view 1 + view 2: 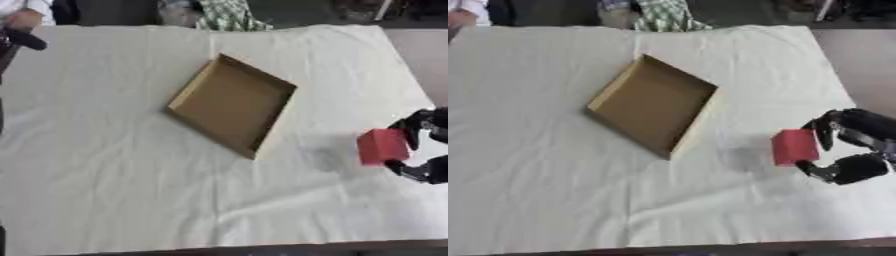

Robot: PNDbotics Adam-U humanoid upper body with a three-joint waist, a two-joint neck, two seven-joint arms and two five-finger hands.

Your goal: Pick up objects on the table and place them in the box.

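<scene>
A shallow brown cardboard box (230, 103) lies turned at an angle in the middle of the white-clothed table, and it is empty inside. A red block (794, 146) hangs a little above the cloth to the right of the box, casting a faint shadow to its left. My right hand (852, 147) comes in from the right edge, its fingers above and thumb below curled round the block. My left hand shows only in part, at the top-left edge of the left eye view.
The white cloth (114, 175) covers the table up to its front edge. Beyond the far edge lie a green-and-white patterned cloth (226, 15) and a person's hand (21, 19) at the far left corner.
</scene>
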